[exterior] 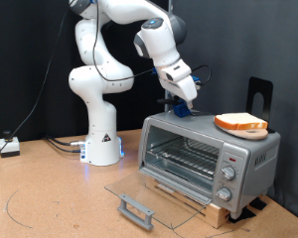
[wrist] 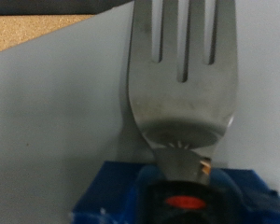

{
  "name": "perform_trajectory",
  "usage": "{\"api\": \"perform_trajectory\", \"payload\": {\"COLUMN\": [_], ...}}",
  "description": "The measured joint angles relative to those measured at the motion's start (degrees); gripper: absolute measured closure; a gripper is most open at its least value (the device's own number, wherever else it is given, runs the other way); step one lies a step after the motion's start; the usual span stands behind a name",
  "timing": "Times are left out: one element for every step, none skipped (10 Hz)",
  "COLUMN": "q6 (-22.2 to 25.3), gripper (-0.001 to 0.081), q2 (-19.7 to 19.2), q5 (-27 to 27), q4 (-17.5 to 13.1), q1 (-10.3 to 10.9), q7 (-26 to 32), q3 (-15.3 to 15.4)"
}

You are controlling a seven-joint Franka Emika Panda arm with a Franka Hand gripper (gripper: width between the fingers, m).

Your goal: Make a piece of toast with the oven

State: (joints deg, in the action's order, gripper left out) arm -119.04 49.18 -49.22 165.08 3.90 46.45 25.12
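Observation:
The piece of toast (exterior: 240, 122) lies on a round light-wood plate (exterior: 250, 133) on the roof of the oven (exterior: 211, 157), towards the exterior view's right. The oven's glass door (exterior: 139, 193) is dropped open flat and its wire rack (exterior: 184, 159) looks bare. My gripper (exterior: 188, 106) hangs over the roof's other end, apart from the toast. In the wrist view my gripper (wrist: 182, 191), with blue fingers (wrist: 107, 191), is open at the handle of a metal fork (wrist: 182, 79). The fork's tines reach out over the grey oven roof (wrist: 56, 121).
The oven stands on a slatted wooden base (exterior: 201, 206) on a brown table. Two knobs (exterior: 226, 175) line its front panel. A black stand (exterior: 260, 93) rises behind it. The robot's white base (exterior: 99, 139) and cables (exterior: 10, 147) are at the exterior view's left.

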Motion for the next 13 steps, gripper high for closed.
{"api": "perform_trajectory", "payload": {"q6": [-0.68,-1.13,-1.42,-1.64,-1.82,-1.88,-2.05,-2.34,-2.45,-2.48,-2.6,-2.87,-3.08], "gripper": [-0.0001,-0.0001,-0.0001,-0.0001,-0.0001,-0.0001,-0.0001,-0.0001,-0.0001,-0.0001,-0.0001,-0.0001,-0.0001], "q2": [0.0,0.0,-0.01,-0.02,-0.02,-0.02,-0.02,-0.03,-0.1,-0.4,-0.94,-1.5,-1.85], "q5": [-0.58,-1.27,-1.97,-2.42,-2.71,-2.87,-2.94,-2.99,-2.99,-2.99,-3.0,-3.23,-3.84], "q4": [0.39,0.64,0.77,0.86,0.97,1.06,1.15,1.21,1.25,1.25,1.25,1.23,1.06], "q1": [0.0,0.0,0.0,-0.03,-0.07,-0.18,-0.35,-0.71,-1.23,-1.76,-2.06,-2.12,-2.11], "q7": [0.0,0.0,-0.01,-0.06,-0.1,-0.31,-0.64,-0.78,-0.88,-0.88,-0.87,-0.53,-0.01], "q3": [0.89,1.61,2.09,2.51,2.88,3.02,3.07,3.07,3.07,3.07,3.07,3.07,3.07]}}
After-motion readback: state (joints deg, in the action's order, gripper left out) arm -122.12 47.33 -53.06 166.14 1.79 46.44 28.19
